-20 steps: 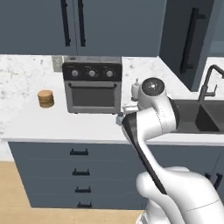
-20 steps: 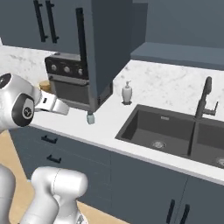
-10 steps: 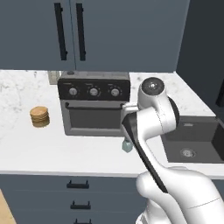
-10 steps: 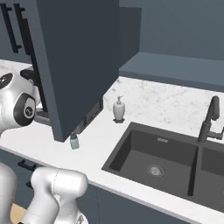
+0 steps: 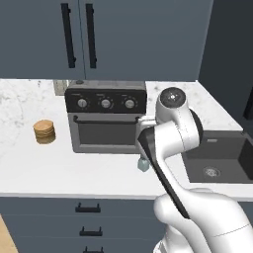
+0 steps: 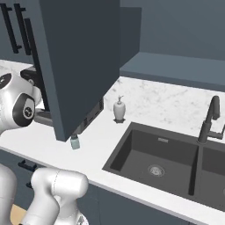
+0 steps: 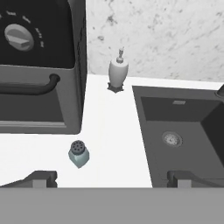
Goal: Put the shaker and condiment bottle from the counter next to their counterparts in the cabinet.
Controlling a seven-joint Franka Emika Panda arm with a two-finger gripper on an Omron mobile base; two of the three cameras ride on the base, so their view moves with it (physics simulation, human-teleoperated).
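Pale blue-green shaker [image 7: 78, 154] upright on white counter [image 7: 111, 131], just off toaster oven [image 7: 39, 65] corner, ahead of empty wide-spread gripper [image 7: 111, 178], seemingly nearer one fingertip [image 7: 41, 178], untouched.

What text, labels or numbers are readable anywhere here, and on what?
None readable.
Toaster oven: small pale marks ring its knobs in the hand view, too blurred to read.
Shaker: no label, just holes in the dark cap.
Soap dispenser: plain, no print.
Cabinet doors and sink: no markings.
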